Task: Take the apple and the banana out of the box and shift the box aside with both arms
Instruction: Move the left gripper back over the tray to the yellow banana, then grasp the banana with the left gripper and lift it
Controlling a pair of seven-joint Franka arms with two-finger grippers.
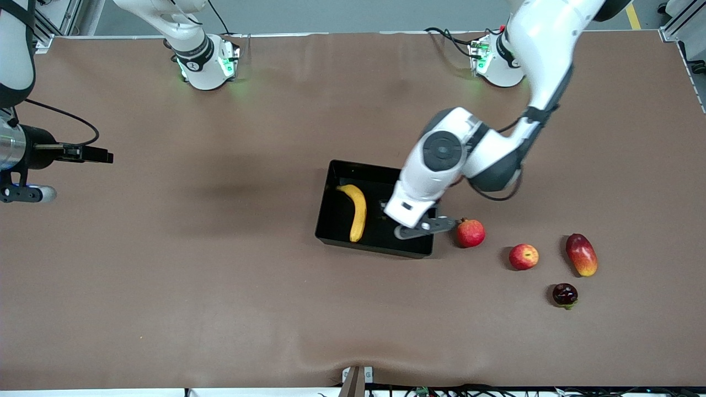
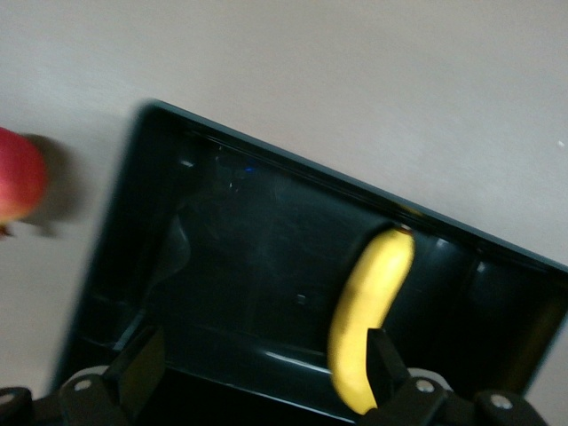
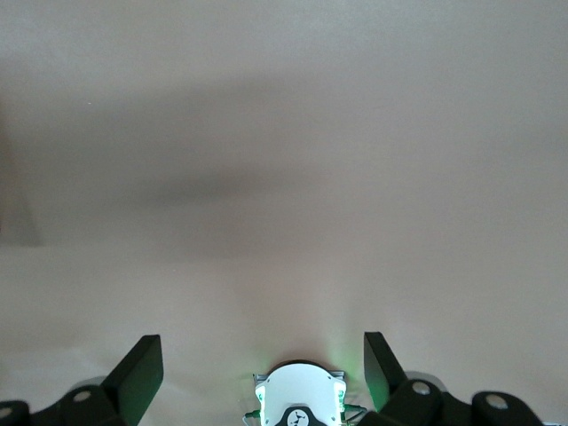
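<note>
Brown mat table (image 1: 220, 286), wide bare stretch toward the right arm's end. Black tray (image 1: 336, 220) mid-table, banana (image 1: 357, 212) inside it. Left gripper (image 2: 262, 377) released, over the tray. Apple (image 1: 523, 256) on the mat near the pomegranate (image 1: 470, 232), toward the left arm's end. Right gripper (image 3: 264, 373) waits, spread, empty.

A big table covered in a soft brown cloth (image 1: 165, 264) fills the room view, with some soft shadows on it. A grey floor (image 1: 331, 14) shows past its top edge
</note>
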